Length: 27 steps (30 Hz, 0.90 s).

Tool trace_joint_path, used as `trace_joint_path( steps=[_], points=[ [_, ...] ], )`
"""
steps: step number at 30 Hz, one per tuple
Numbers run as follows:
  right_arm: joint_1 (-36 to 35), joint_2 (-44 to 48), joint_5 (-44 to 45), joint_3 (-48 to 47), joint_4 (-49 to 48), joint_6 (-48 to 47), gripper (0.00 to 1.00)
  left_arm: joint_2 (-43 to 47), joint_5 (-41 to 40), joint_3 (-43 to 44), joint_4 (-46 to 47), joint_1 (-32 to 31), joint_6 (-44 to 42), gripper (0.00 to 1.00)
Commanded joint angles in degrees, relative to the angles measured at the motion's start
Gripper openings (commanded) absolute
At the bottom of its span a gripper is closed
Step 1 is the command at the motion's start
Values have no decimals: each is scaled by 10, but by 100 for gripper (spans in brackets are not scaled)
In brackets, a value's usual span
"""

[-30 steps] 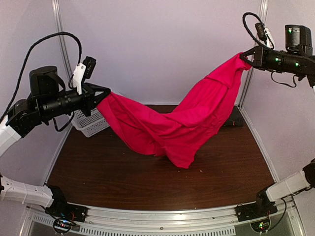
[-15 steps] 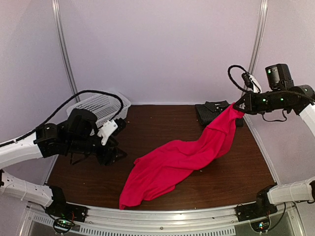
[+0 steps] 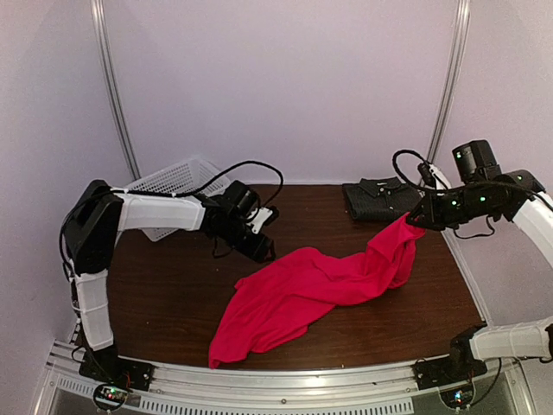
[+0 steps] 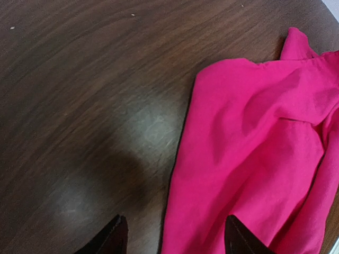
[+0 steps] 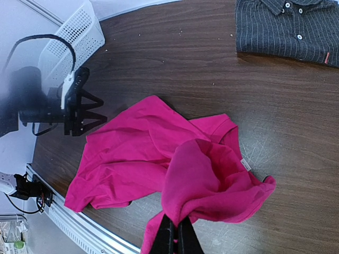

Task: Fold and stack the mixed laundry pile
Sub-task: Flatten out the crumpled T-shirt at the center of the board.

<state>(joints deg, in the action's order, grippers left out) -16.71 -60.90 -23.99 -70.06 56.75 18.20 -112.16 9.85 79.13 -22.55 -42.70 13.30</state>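
Note:
The red-pink T-shirt (image 3: pixel 294 294) lies crumpled across the middle of the table, and one end rises to my right gripper (image 3: pixel 418 217). That gripper (image 5: pixel 177 233) is shut on a bunched fold of the T-shirt (image 5: pixel 137 148) and holds it a little above the wood. My left gripper (image 3: pixel 266 252) hovers low at the T-shirt's far-left edge. It is open (image 4: pixel 175 225) and holds nothing, with one fingertip over bare wood and the other over the pink cloth (image 4: pixel 254 148). The dark pinstriped shirt (image 3: pixel 380 197) lies folded at the back right (image 5: pixel 288 26).
A white lattice basket (image 3: pixel 173 180) stands tilted at the back left, behind the left arm (image 5: pixel 74 37). The brown table (image 3: pixel 173 294) runs to a metal rail (image 3: pixel 285 380) along the near edge. Frame posts stand at both back corners.
My left gripper let go of the T-shirt, opened, dropped, then swung in to the cloth's far-left edge. My right gripper came down with its end, so most of the T-shirt now lies on the table.

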Motion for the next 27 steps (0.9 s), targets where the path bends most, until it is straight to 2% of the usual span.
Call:
trace_joint_path(
  steps=[1,6,13,14,16,19,21,24,27],
  points=[
    [4,9,1,8,-24,8,0,-71,78,90,5,1,-16,64],
    [4,3,1,12,-33,11,0,-146,120,140,-28,-3,-45,58],
    [5,-13,-3,16,-48,8,0,-193,122,156,-46,-2,-57,35],
    [6,-17,-3,18,-52,6,0,-195,121,165,-55,1,-57,26],
    [6,-28,-10,22,-63,3,0,-188,132,186,-70,23,-50,0],
    [7,-50,-23,23,-83,-1,0,-134,139,184,-49,68,-29,0],
    [8,-69,-33,20,-99,0,0,-85,131,185,-34,81,-47,0],
    [13,-90,-54,17,-114,7,0,-18,130,184,-49,75,-95,0],
    [27,-86,-70,32,-126,17,0,54,83,119,-55,34,-157,0]
  ],
)
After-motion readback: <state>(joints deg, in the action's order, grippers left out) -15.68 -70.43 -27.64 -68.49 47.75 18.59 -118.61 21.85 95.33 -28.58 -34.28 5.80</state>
